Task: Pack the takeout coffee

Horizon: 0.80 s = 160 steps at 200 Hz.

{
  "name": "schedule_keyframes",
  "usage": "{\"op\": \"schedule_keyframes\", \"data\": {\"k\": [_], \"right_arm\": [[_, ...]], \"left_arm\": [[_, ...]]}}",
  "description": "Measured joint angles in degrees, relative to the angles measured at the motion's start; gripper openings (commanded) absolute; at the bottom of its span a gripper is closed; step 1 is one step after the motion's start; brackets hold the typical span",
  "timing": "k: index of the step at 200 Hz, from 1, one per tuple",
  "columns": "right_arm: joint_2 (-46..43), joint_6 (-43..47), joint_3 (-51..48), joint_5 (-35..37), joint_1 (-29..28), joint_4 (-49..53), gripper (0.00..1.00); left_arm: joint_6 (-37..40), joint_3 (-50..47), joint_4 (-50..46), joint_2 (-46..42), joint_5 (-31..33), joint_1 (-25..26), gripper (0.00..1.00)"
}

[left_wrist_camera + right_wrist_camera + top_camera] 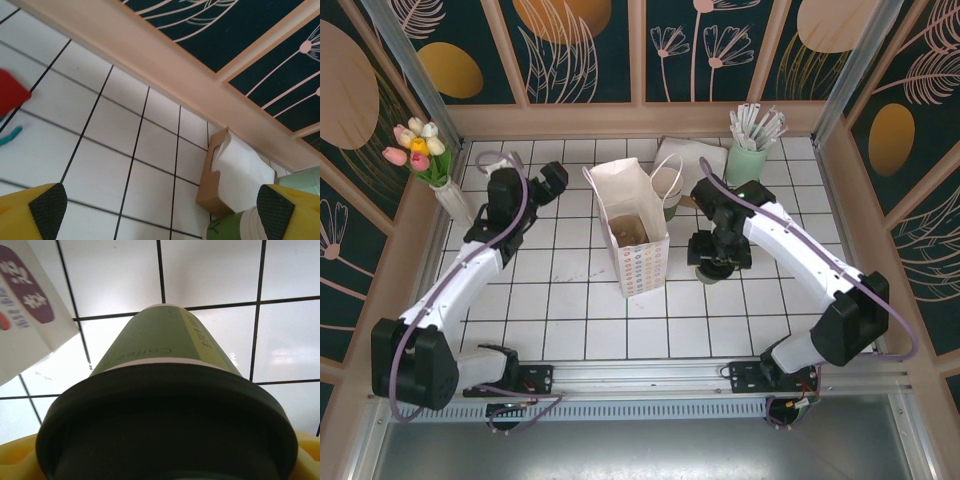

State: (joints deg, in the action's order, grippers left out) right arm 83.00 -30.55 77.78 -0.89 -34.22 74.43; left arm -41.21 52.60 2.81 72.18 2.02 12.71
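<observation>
takeout coffee (165, 355) upright, clasped in right gripper (713, 262)

On the takeout coffee (155, 340), which sits between the fingers of the right claw (160, 467), black print runs across the green wall just beyond the dark lid. The word "Coffee" can be made out there; the rest of that line is cut off by the lid's edge. A 2nd line of small dark letters runs along the paler green stripe on the cup's right side, too small to read. Left of the claw, the white paper bag (30, 325) bears a purple oval patch with white characters, blurred beyond reading, and a red mark beside it. Seen from above, the bag's front carries rows of small coloured marks, none legible.
</observation>
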Motion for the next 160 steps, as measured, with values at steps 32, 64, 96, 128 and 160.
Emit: {"op": "schedule_keyframes", "data": {"k": [32,64,96,128,160], "right_arm": [[-1.73,-0.28,1.97,-0.09,-0.09,1.46,0.69],[-1.86,-0.5,2.25,-0.02,-0.92,1.86,0.69],[-1.86,-1.07,2.45,-0.02,-1.9,2.21,0.69],[-1.84,-1.14,3.21,0.0,-2.01,2.21,0.69],[-1.86,-1.33,3.52,0.31,-2.38,2.23,0.69]], "left_arm": [[9.84,11.37,-2.12,6.97,-6.25,-2.91,0.99],[25.07,24.11,-5.11,13.84,-17.94,-3.02,0.99],[40.5,34.05,-13.64,18.18,-31.52,-2.67,0.99],[54.05,44.5,-27.19,24.04,-36.59,-1.25,0.93],[64.22,57.7,-41.79,33.97,-37.11,1.4,0.87]]}}
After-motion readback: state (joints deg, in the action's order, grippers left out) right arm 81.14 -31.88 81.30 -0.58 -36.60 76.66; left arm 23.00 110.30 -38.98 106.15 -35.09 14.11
